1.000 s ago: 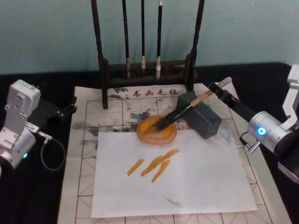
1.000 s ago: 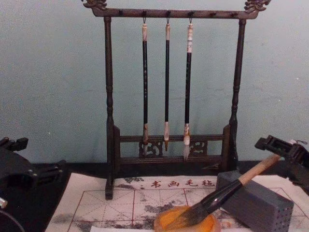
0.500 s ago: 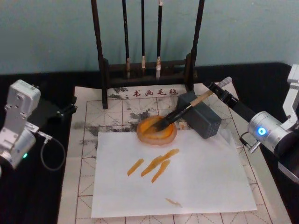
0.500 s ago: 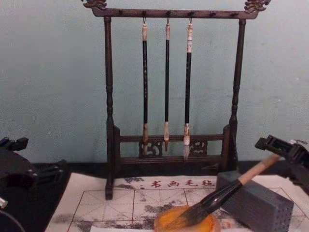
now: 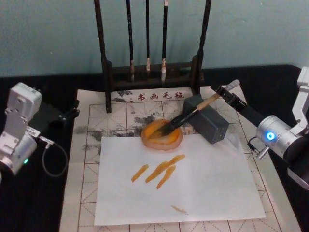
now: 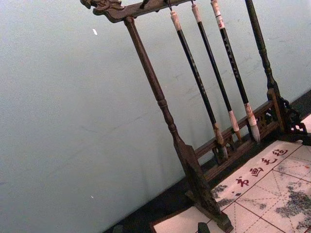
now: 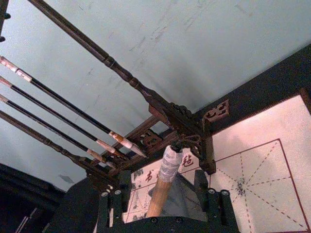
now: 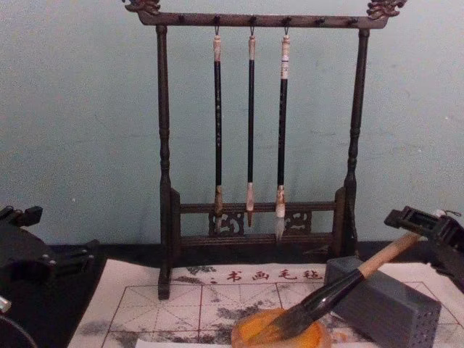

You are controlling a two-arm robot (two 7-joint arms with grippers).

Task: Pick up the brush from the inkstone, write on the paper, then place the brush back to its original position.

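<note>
Loosely, the right gripper straddles the taped end of the brush, fingers spread and clear of its pale wood. Its bushy bristles sit in the round orange inkstone, handle leaning on a perforated grey block, far-centre on the gridded paper headed 书画毛毡. Open white sheet lies nearer; the left gripper is parked at the left.

The brush has a pale wood handle, a black lower section and dark bristles. The paper is cream with a red grid, red characters and grey blotches. The white sheet bears orange strokes; the inkstone is orange.
</note>
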